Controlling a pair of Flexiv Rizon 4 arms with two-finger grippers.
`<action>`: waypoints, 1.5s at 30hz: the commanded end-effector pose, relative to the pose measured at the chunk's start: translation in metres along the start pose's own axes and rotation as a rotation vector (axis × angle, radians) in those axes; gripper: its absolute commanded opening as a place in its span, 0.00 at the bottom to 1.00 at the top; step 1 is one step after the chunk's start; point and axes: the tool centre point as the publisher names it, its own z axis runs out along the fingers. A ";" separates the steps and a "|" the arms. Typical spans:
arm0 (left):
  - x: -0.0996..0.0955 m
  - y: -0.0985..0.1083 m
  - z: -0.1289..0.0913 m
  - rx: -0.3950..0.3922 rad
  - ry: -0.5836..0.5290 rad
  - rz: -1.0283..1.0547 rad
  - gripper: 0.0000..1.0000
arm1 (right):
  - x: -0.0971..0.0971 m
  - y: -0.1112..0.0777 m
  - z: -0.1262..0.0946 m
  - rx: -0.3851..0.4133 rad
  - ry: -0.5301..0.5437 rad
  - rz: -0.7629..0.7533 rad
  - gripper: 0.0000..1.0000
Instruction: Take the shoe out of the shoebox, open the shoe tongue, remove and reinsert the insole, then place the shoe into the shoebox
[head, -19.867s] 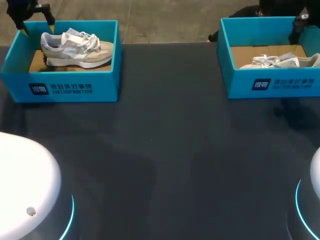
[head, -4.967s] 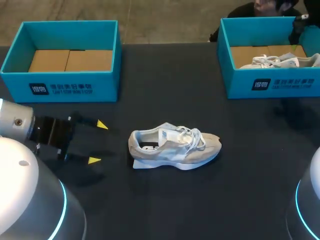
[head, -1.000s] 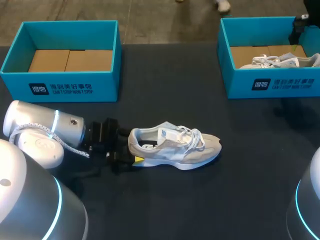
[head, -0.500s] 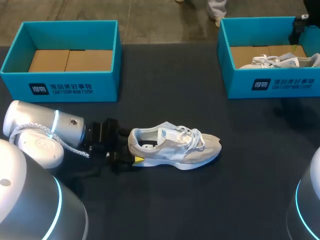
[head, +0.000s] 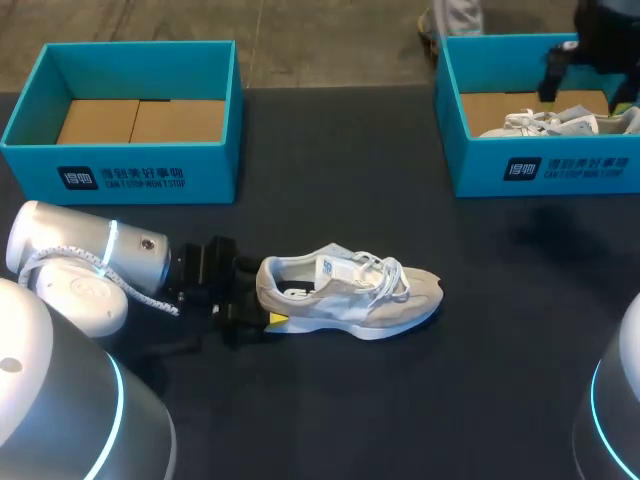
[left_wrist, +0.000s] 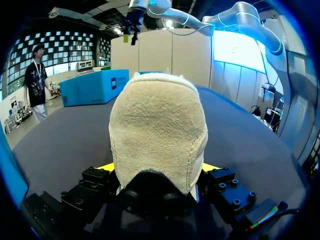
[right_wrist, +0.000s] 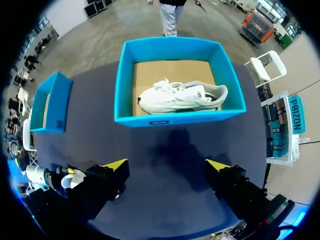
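A beige sneaker (head: 350, 293) lies on its sole in the middle of the dark table, toe to the right. My left gripper (head: 262, 300) comes in from the left and is shut on the sneaker's heel (left_wrist: 157, 135), one yellow tip against each side of it. The left shoebox (head: 130, 172) is teal and holds no shoe. My right gripper (right_wrist: 167, 165) stands open and holds nothing, high above the table near the right shoebox (right_wrist: 180, 117). In the head view it shows as a dark shape (head: 590, 45) over that box's back edge.
The right teal shoebox (head: 540, 165) holds a white sneaker (head: 560, 122), also seen in the right wrist view (right_wrist: 182, 95). The left shoebox (right_wrist: 50, 102) lies far off to one side of the right gripper. Bare tabletop (head: 400, 400) lies in front of the beige sneaker.
My right arm has moved only a little, near the right shoebox. The left gripper has come down, and the beige sneaker has gone from the left shoebox to the table.
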 end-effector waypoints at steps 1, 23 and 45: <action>-0.003 0.001 0.000 -0.005 0.003 -0.001 0.00 | 0.030 -0.014 0.001 -0.010 -0.023 0.015 1.00; -0.003 0.001 0.000 -0.005 0.003 -0.001 0.00 | 0.180 -0.086 0.029 0.069 0.037 0.012 1.00; -0.003 0.001 0.000 -0.005 0.003 -0.001 0.00 | 0.317 -0.169 0.038 0.101 0.002 -0.024 1.00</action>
